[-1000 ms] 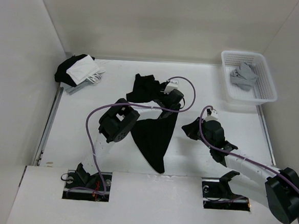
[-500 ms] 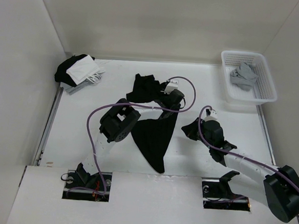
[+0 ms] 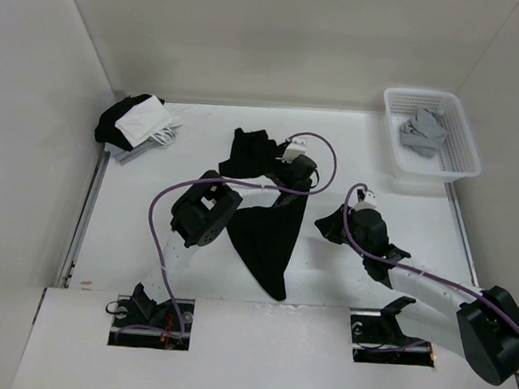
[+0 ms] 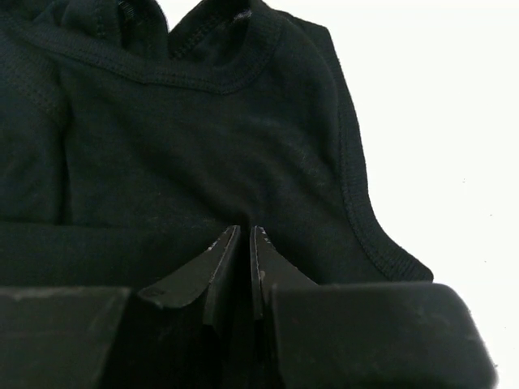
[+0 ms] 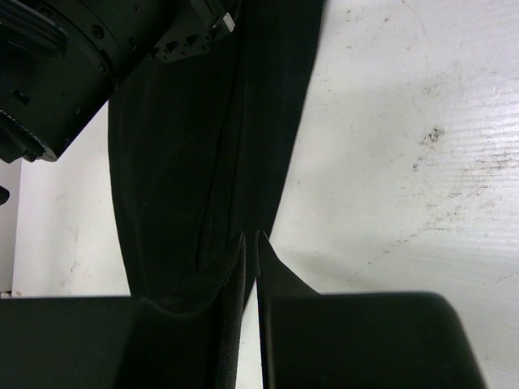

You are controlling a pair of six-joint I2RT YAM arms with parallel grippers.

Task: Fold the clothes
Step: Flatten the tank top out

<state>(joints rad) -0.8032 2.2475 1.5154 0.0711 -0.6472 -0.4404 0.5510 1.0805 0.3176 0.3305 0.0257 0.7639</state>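
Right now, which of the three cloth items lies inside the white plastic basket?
The small light-grey garment; the plain black T-shirt and the black-and-white cloth bundle both lie outside the basket.

In the left wrist view, the black T-shirt (image 4: 203, 146) is cut off by the top and left edges. Its lower part is covered by the body of the left gripper (image 4: 245, 231). In the right wrist view, the T-shirt is cropped at the top edge and masked below by the right gripper (image 5: 250, 237). The left arm (image 5: 73, 65), left of the T-shirt, is cut off at the corner. From above, the left gripper's fingertips cannot be separated from the T-shirt's black fabric, and a strip of the T-shirt is hidden under the left arm. The grey cloth (image 3: 422, 130) in the basket (image 3: 462, 164), well right of the T-shirt, is too small to be identified. The layers of the black-and-white bundle (image 3: 135, 122), well left of the T-shirt, cannot be told apart.
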